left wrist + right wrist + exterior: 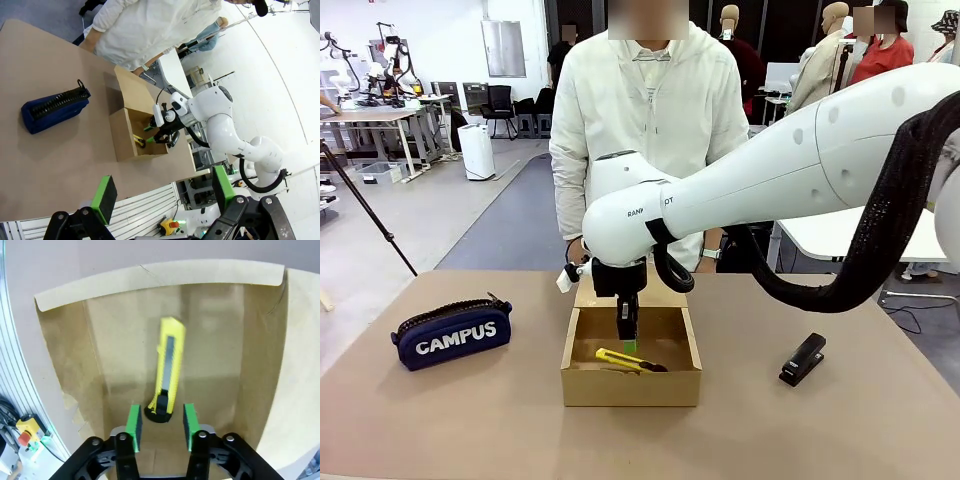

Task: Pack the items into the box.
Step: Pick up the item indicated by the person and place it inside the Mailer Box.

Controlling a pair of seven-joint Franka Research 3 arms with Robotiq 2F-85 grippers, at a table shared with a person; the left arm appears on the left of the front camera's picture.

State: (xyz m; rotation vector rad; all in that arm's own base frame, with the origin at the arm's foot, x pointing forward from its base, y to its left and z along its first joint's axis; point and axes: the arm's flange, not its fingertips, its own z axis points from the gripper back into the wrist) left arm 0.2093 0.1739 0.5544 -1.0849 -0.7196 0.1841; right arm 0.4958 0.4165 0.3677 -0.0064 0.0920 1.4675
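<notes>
The brown cardboard box (pixel 630 386) stands open at mid-table, its flap lid tilted back toward the person. On its floor lies the yellow-and-black utility knife (pixel 631 361) (pixel 168 371). My right gripper (pixel 627 336) (pixel 161 423) hangs inside the box just over the knife's black end, open, its green pads (pixel 134 426) on either side and not touching it. The navy "CAMPUS" pouch (pixel 452 335) (pixel 52 107) lies left of the box. To the right, on the table, rests the black stapler (pixel 803 359). My left gripper (pixel 162 194) is open and holds nothing, high above the table.
A person in a white jacket (pixel 645 110) stands at the far edge right behind the box, one hand (pixel 577 250) low near the flap. The right arm's white links and black cable hose (pixel 880 230) span the table's right half.
</notes>
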